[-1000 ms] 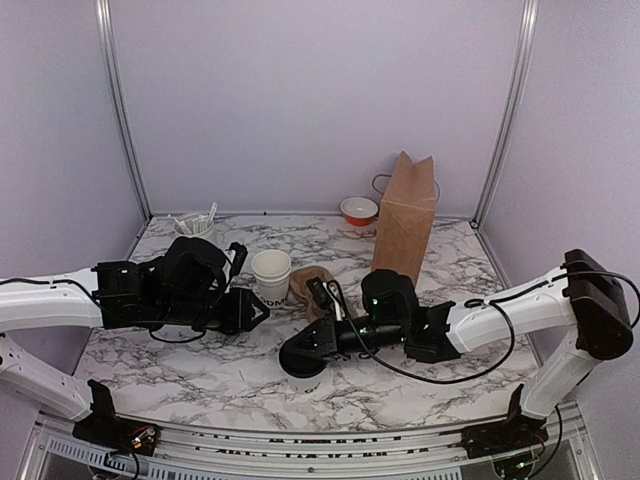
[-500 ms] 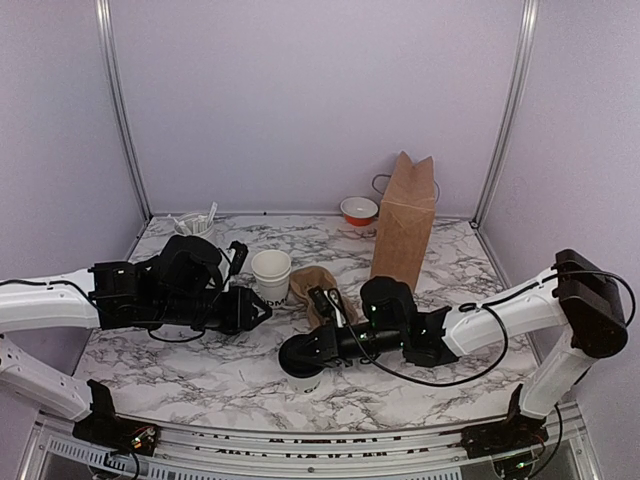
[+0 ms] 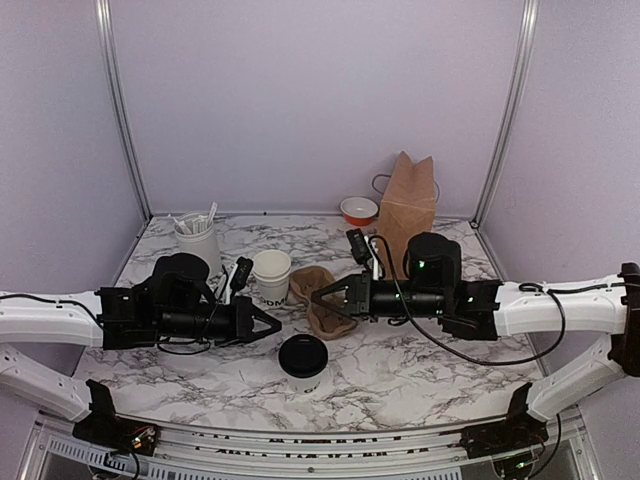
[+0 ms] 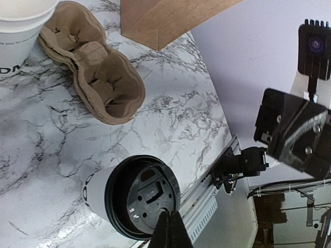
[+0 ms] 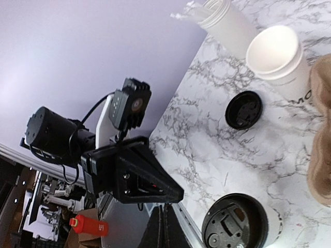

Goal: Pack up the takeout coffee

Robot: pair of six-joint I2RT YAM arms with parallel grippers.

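Note:
The takeout coffee (image 3: 303,361), a white paper cup with a black lid, stands alone near the front middle of the table; it also shows in both wrist views (image 4: 135,201) (image 5: 239,222). My left gripper (image 3: 274,326) is shut and empty, raised just left of and behind the cup, its tips (image 4: 167,226) higher than the lid. My right gripper (image 3: 319,296) is shut and empty, hovering at the brown cardboard cup carrier (image 3: 322,296), apart from the coffee. In the right wrist view its tips (image 5: 164,217) point toward the left gripper (image 5: 150,178).
A lidless white cup (image 3: 271,275) stands behind the left gripper, with a loose black lid (image 5: 244,109) beside it. A white utensil holder (image 3: 197,238) is back left. A brown paper bag (image 3: 405,216) and a red-and-white bowl (image 3: 359,210) stand at the back right.
My right arm has drawn back from the lidded cup to the carrier, leaving the cup standing. My left gripper has shut and swung toward the cup.

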